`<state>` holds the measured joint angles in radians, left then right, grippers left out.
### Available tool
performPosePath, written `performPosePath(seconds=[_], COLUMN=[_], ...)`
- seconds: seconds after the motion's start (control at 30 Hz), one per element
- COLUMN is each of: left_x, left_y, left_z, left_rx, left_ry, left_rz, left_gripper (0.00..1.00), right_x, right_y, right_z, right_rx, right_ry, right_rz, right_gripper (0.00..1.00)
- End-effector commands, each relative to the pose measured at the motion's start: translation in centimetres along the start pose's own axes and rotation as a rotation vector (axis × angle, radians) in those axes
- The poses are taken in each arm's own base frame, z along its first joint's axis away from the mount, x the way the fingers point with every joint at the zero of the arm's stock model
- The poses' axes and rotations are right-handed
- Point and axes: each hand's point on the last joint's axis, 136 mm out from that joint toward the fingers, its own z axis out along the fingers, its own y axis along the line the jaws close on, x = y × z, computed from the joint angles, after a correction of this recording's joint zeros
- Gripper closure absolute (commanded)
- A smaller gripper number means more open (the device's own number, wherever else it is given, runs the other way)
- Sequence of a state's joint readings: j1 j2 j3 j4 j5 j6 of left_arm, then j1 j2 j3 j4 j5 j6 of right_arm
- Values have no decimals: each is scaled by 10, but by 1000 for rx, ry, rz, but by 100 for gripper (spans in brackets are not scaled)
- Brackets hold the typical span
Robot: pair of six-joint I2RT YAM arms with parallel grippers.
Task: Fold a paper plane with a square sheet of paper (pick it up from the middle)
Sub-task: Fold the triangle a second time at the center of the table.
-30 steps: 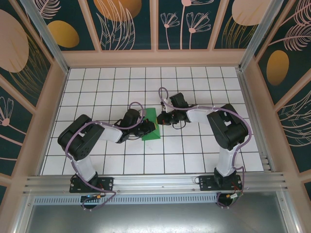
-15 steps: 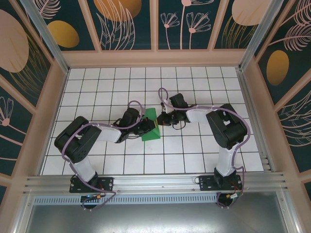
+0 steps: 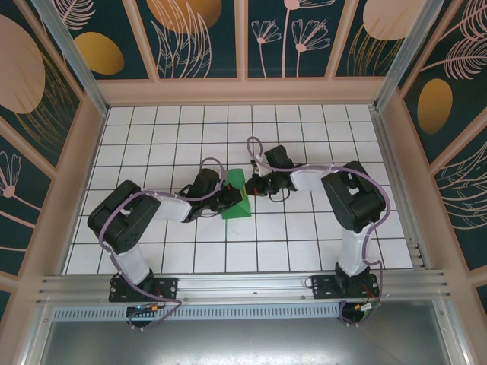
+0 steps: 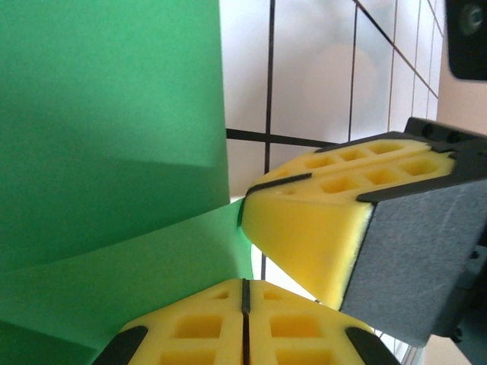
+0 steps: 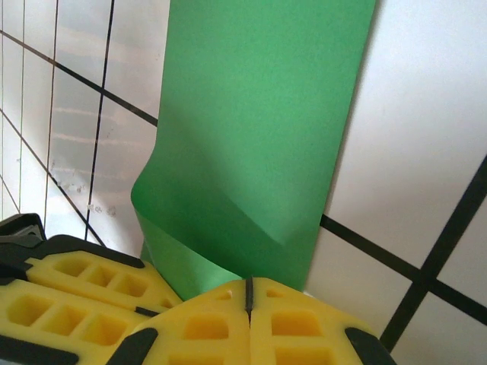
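The square sheet of paper (image 3: pixel 237 211) is green and lies folded into a narrow strip at the table's middle. In the left wrist view the paper (image 4: pixel 114 114) has one layer curling up off another. My left gripper (image 3: pixel 237 199) comes in from the left. Its yellow pads are shut, and the left gripper (image 4: pixel 245 283) tips rest on the paper's edge. My right gripper (image 3: pixel 252 185) reaches in from the right, also shut. The right gripper (image 5: pixel 247 283) tips sit against the rolled-over flap of the paper (image 5: pixel 259 137). The two grippers nearly touch.
White grid tiles (image 3: pixel 304 144) stretch around the paper on all sides. Low walls (image 3: pixel 243 91) fence the table at the back and both sides. The left arm's elbow (image 3: pixel 122 217) and the right arm's elbow (image 3: pixel 358 201) stand over the near half.
The left arm's elbow has swayed slightly left and back. Both grippers stay shut at the paper, which lies as before.
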<state>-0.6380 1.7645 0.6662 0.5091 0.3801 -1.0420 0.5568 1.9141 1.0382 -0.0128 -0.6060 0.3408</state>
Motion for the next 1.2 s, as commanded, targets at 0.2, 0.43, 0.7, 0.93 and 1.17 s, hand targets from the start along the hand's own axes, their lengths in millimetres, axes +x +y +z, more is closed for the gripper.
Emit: performPosePath(seconds=[0.2, 0.43, 0.7, 0.93, 1.17], left_x=[1, 2, 3, 3, 3], left_y=[11, 12, 8, 6, 6], left_z=[4, 4, 6, 6, 6], left_rx=[-58, -66, -44, -38, -36], left_ry=[5, 8, 18, 19, 20], left_rz=[-7, -3, 0, 8, 8], left_gripper=[90, 90, 90, 90, 90], right_x=[-3, -2, -3, -4, -5], right_y=[-5, -7, -8, -9, -10], right_z=[5, 7, 8, 8, 9], right_rx=[11, 12, 16, 21, 21], right_ry=[16, 21, 21, 6, 8], right_rz=[-10, -5, -6, -13, -12], right_gripper=[100, 100, 100, 100, 100])
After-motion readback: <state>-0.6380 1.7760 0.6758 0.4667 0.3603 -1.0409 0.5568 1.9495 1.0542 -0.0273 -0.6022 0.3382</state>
